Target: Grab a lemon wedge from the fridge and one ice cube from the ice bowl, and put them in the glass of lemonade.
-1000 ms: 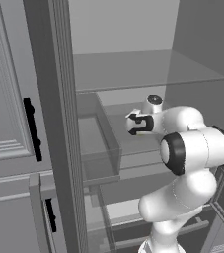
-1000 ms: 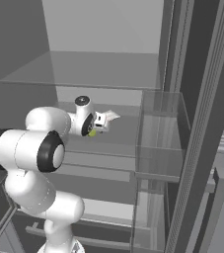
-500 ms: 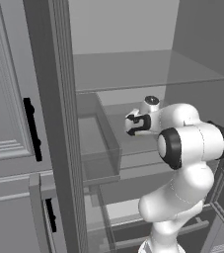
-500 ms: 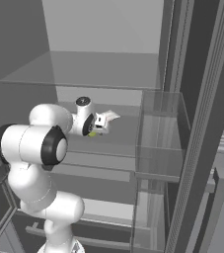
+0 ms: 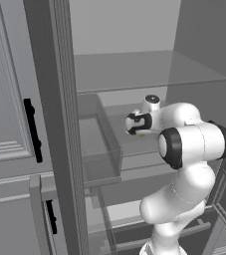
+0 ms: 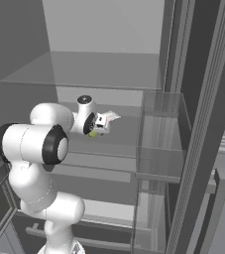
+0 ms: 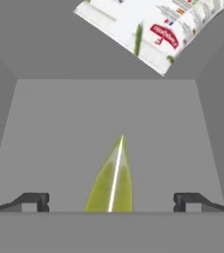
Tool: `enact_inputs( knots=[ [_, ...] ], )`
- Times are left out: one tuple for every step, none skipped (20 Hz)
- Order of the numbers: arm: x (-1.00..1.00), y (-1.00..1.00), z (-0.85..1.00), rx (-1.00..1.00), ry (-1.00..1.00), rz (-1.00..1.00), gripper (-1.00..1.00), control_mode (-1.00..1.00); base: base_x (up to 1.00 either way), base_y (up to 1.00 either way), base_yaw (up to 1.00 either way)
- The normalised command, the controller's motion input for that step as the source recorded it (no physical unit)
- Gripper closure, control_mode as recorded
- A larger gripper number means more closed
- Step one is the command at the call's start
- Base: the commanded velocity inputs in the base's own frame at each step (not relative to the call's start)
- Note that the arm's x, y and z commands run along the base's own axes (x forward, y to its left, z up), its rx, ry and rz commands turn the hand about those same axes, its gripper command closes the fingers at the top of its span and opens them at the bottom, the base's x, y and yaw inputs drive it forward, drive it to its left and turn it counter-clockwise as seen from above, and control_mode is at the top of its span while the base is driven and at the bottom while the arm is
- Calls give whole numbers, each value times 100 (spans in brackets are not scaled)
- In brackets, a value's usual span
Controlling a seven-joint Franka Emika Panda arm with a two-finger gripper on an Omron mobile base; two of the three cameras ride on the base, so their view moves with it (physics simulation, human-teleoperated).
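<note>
Fridge [image 5: 59,124]: door open, arm reaching inside over the middle shelf [image 6: 119,136].
Lemon wedge [image 7: 112,180]: lying on shelf, centred for pinching.
Gripper [image 7: 111,201]: fingers spread wide either side, nothing held.
Packet [image 7: 153,27]: farther back, untouched.

Kitchen: fridge [image 5: 134,69] w/ shelves
</note>
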Motion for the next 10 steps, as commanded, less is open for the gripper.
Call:
enact_inputs(
  knots=[
    [-2,0,0,0,3,0,-100,-100,0,0,0],
    [-12,0,0,0,1,0,-100,-100,0,0,0],
    [-17,-2,0,0,0,0,-100,-100,0,0,0],
    [-19,0,0,0,0,0,-100,-100,0,0,0],
    [-31,-5,0,0,0,0,-100,-100,0,0,0],
    [-28,-1,0,0,-2,-1,-100,-100,0,0,0],
    [-21,0,0,0,-1,-1,-100,-100,0,0,0],
    [-2,0,0,0,-1,-3,-100,-100,0,0,0],
    [0,0,0,0,0,-5,-100,-100,0,0,0],
    [9,0,0,0,0,-8,-100,-100,0,0,0]
  ],
)
